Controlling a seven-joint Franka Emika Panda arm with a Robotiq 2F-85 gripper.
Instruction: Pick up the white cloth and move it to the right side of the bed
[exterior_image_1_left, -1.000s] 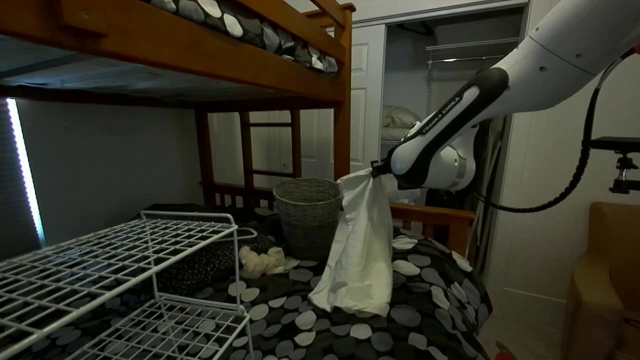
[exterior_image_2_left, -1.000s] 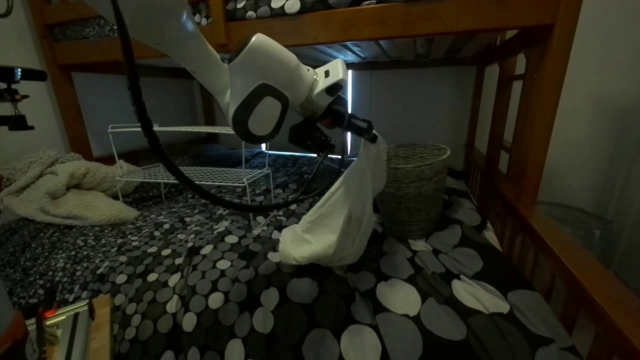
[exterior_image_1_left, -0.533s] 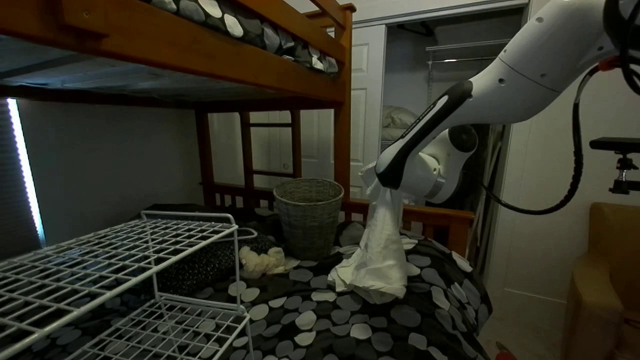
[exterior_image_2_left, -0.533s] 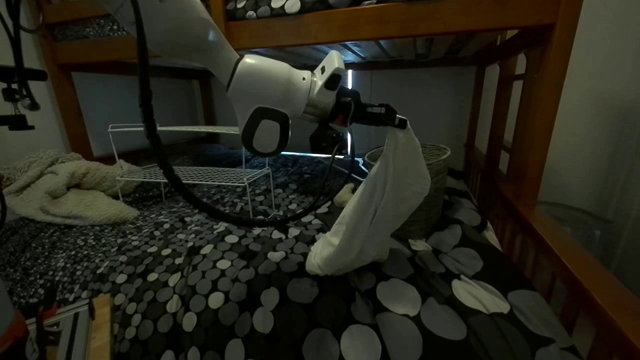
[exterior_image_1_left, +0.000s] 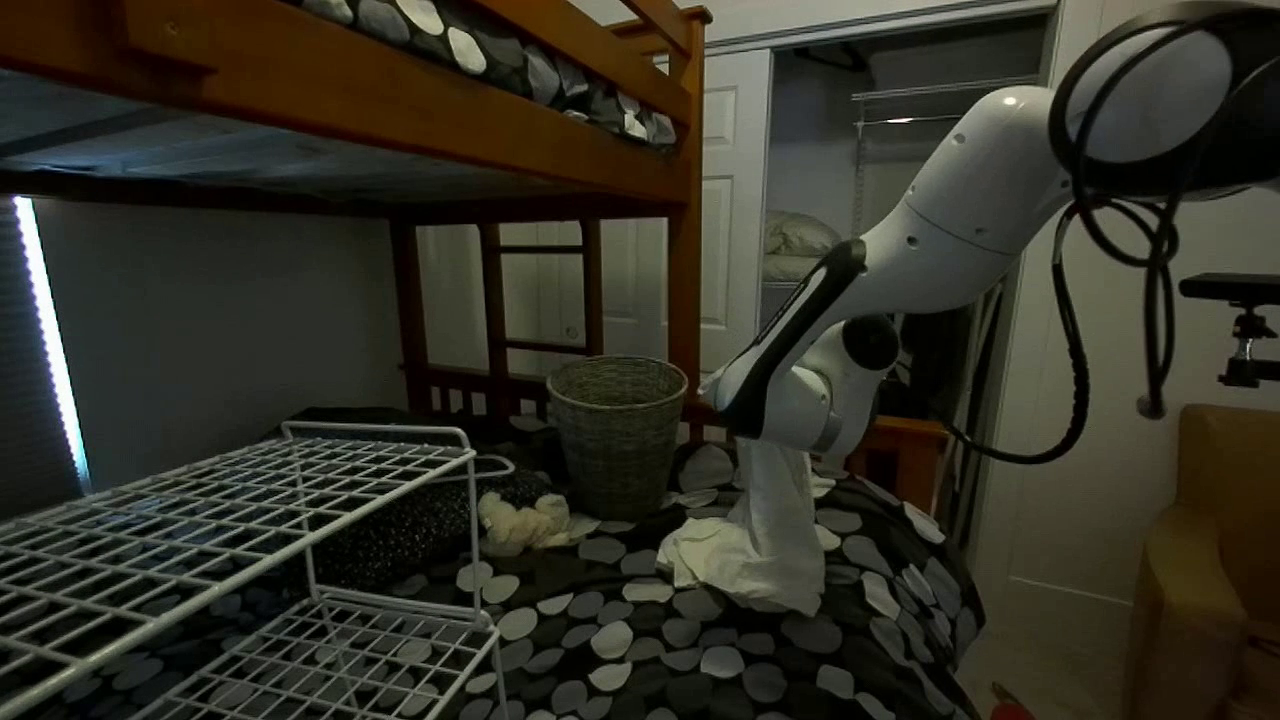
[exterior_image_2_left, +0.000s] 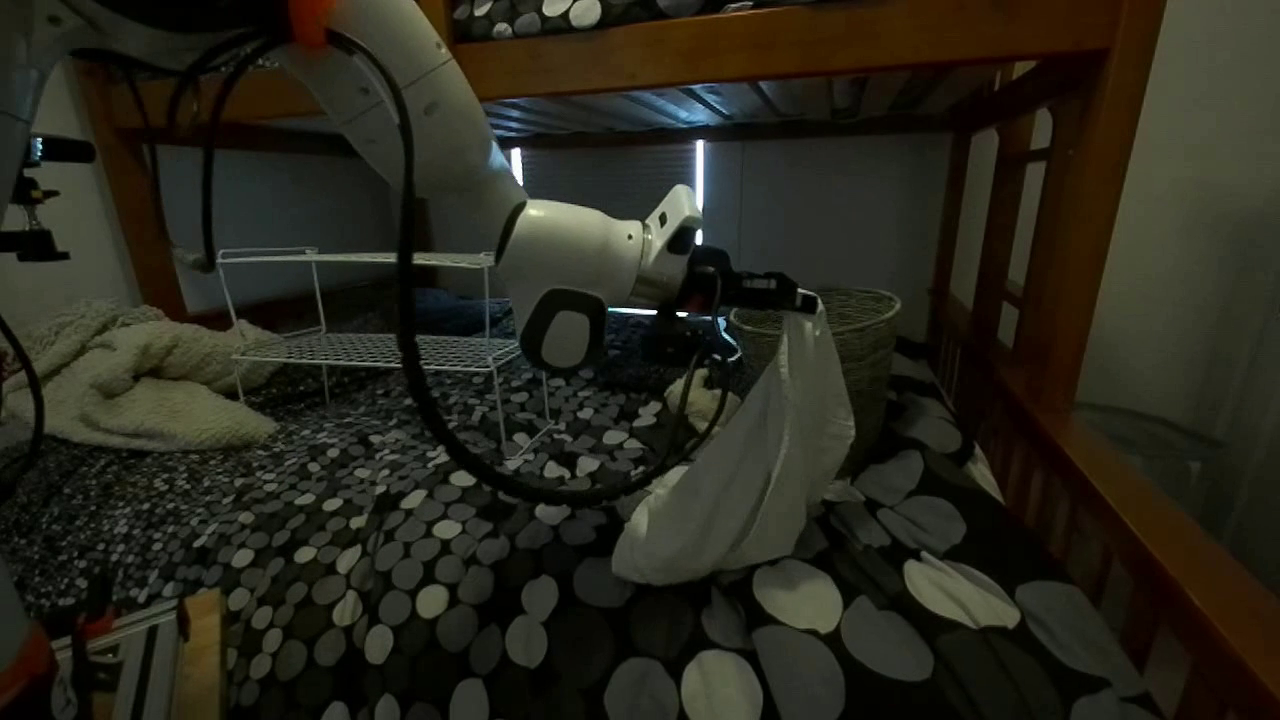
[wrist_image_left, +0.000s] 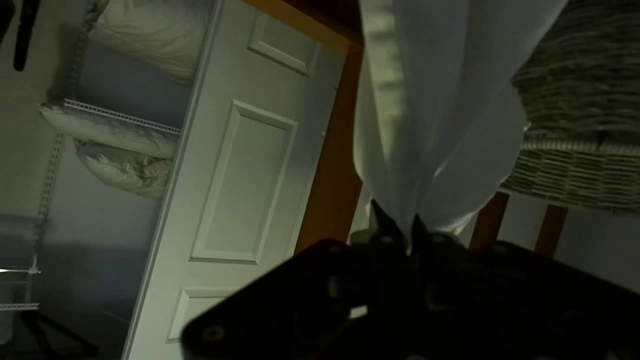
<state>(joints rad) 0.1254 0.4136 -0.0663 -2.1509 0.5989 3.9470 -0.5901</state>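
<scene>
While its lower folds rest on the spotted bed (exterior_image_2_left: 500, 640), the white cloth (exterior_image_2_left: 735, 490) hangs in a narrow peak from the gripper (exterior_image_2_left: 807, 301), whose fingertips (wrist_image_left: 422, 237) pinch its top; in the wrist view the fabric is gathered between them. In an exterior view the cloth is to the right of the basket (exterior_image_1_left: 618, 440), near the end board (exterior_image_1_left: 918, 452) and toward the bed's right-hand edge; whether cloth and basket touch, I cannot tell. The basket stands upright by the same end edge, with a cream bundle (exterior_image_1_left: 525, 522) just beside it. A white wire rack (exterior_image_1_left: 310, 543) stands farther from that edge. In an exterior view a fleecy blanket (exterior_image_2_left: 150, 385) lies heaped toward the bed's left edge, well apart from the cloth.
</scene>
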